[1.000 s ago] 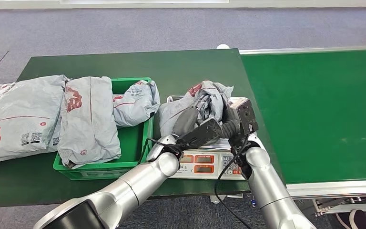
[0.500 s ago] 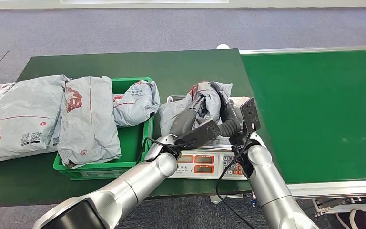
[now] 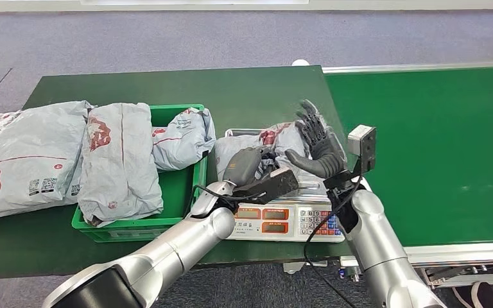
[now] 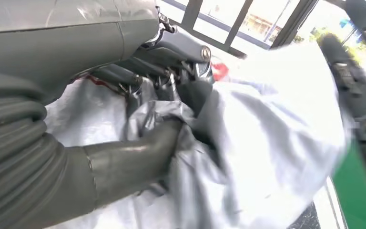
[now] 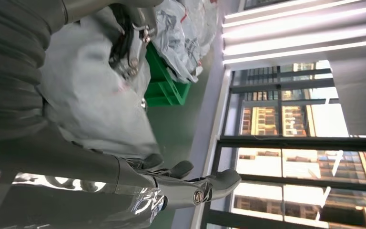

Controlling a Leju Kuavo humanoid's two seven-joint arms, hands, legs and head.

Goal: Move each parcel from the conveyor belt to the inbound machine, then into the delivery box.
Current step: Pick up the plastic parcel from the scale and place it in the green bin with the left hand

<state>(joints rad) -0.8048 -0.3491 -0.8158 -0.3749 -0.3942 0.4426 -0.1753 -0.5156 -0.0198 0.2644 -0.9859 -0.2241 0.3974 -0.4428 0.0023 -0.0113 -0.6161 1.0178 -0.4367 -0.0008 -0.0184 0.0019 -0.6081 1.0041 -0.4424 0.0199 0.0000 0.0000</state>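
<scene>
Parcels (image 3: 25,160) at frame left lie partly on the table (image 3: 167,86), one long pack (image 3: 119,160) draped over the green box (image 3: 196,183) with its long axis running up-frame, a smaller pack (image 3: 183,138) tucked in the box's upper right corner. At centre, the scale (image 3: 282,218) carries the crumpled grey parcel (image 3: 282,138), which sits on the pan just right of the box. Left hand (image 3: 247,163) rests on this parcel's left part; in the left wrist view its thumb (image 4: 133,157) and dark fingers (image 4: 171,71) pinch a fold of the film, so the parcel is held. Right hand (image 3: 318,144) stands at the parcel's right edge, fingers spread wide and raised, holding nothing; the right wrist view shows them apart beyond the grey film. Belt (image 3: 423,147) fills frame right, bare of parcels in the part seen.

Judged from this layout, the parcel goes next to the box, which lies to the left of the scale; the left hand is the nearer and already grips. Box rim and the two packs already heaped there stand in the way: free room in the box looks slight, mostly along its right side, so the parcel may have to be lifted over the rim and set on top.
</scene>
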